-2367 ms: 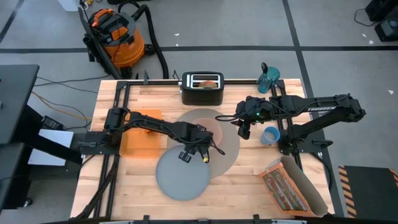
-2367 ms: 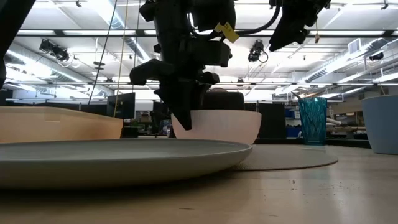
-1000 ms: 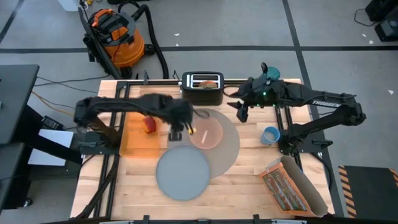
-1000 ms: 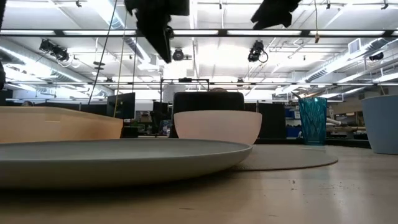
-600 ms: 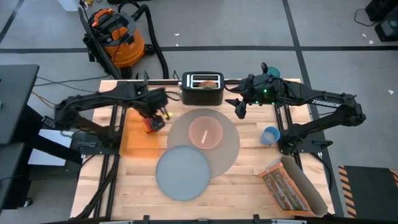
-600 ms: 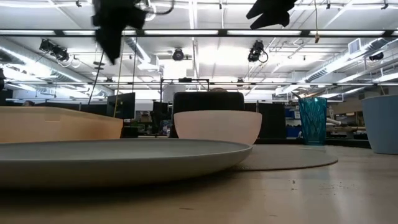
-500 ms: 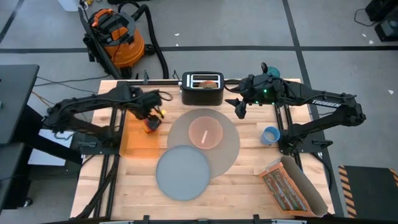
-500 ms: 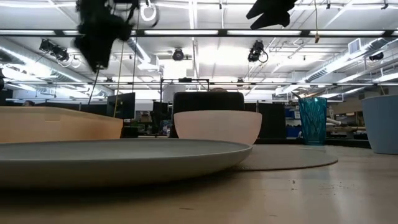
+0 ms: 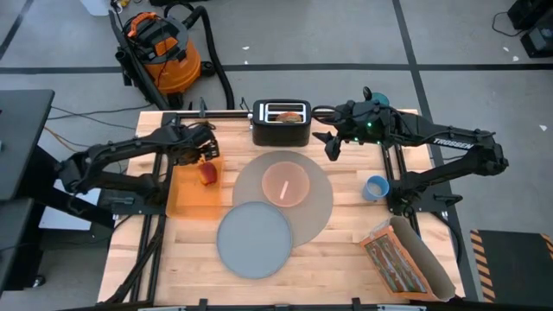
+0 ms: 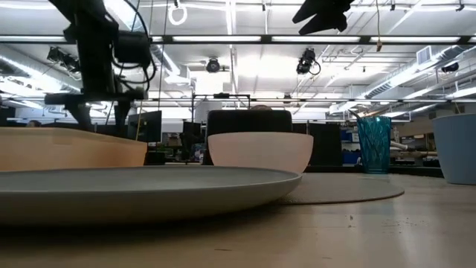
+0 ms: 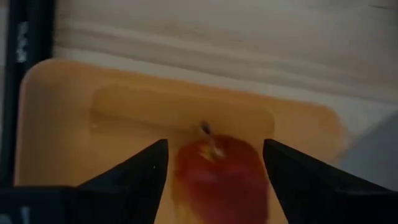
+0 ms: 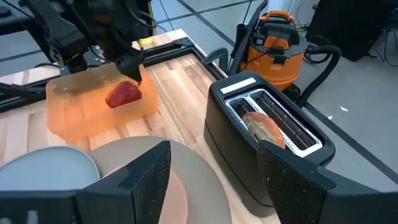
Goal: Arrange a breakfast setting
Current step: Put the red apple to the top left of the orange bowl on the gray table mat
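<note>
A red apple (image 9: 208,173) lies on an orange tray (image 9: 192,199) at the table's left, stem up in the left wrist view (image 11: 217,171). My left gripper (image 9: 205,155) hangs open just above and beyond the apple, a finger on either side, not touching. My right gripper (image 9: 330,149) is open and empty in the air beside the black toaster (image 9: 281,123), whose slot holds the bagel (image 12: 264,127). The pink bowl (image 9: 285,183) stands on the grey mat (image 9: 320,203). The grey plate (image 9: 253,240) overlaps the mat's near edge.
A small blue cup (image 9: 376,187) stands right of the mat. The cereal box (image 9: 402,259) lies flat at the near right corner. A teal bottle (image 9: 373,108) stands at the far right. Black rails run along the table's left, right and far edges.
My left gripper has swung from over the mat's left part toward the table's far left, and is now over the tray, close above the apple. The bowl, plate and apple have stayed where they were.
</note>
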### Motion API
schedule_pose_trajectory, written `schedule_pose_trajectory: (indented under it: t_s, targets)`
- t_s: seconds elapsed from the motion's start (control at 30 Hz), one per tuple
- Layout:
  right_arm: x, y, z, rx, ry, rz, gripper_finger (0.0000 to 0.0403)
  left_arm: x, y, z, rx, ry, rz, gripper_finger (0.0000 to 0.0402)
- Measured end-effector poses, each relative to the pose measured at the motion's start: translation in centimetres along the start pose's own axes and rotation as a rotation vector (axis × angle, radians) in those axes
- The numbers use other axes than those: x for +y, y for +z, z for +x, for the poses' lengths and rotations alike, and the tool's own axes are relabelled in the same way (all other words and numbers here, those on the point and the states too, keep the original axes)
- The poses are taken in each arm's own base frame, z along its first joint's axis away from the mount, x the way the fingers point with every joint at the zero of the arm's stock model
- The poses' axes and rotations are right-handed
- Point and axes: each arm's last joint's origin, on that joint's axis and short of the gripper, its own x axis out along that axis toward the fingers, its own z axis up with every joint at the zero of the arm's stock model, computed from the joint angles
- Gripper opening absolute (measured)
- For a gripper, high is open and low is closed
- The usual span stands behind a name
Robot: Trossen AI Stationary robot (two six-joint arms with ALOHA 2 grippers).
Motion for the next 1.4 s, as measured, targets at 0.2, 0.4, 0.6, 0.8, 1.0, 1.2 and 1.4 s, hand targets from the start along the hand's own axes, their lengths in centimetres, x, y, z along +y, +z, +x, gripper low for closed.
schedule_pose_trajectory:
  t_s: [0.2,0.4,0.6,0.8,1.0,1.2,1.4]
  targets:
    - [0.0,0.0,0.0,0.001,0.003,-0.003,0.0248,-0.1,0.9,1.5,-0.007,0.04,-0.039,0.0256]
    - [0.0,-0.1,0.0,0.006,0.005,-0.004,0.0247,-0.8,0.8,2.9,0.049,0.044,-0.035,0.0235]
    - [0.0,-0.1,0.0,0.012,0.004,-0.006,0.0248,-1.1,0.7,4.2,0.095,0.087,-0.029,0.0212]
    - [0.0,-0.2,0.0,0.023,0.003,-0.027,0.0247,-0.9,1.4,5.0,0.164,0.078,-0.02,0.0169]
    - [0.0,-0.3,0.0,0.028,0.003,-0.028,0.0248,-0.5,1.8,4.9,0.176,0.083,-0.022,0.0109]
    - [0.0,-0.3,0.0,0.036,0.002,-0.03,0.0248,-0.6,1.5,4.9,0.196,0.072,0.012,0.0051]
    - [0.0,-0.3,0.0,0.036,0.001,-0.035,0.0247,-1.2,1.5,4.4,0.193,0.048,0.075,0.0015]
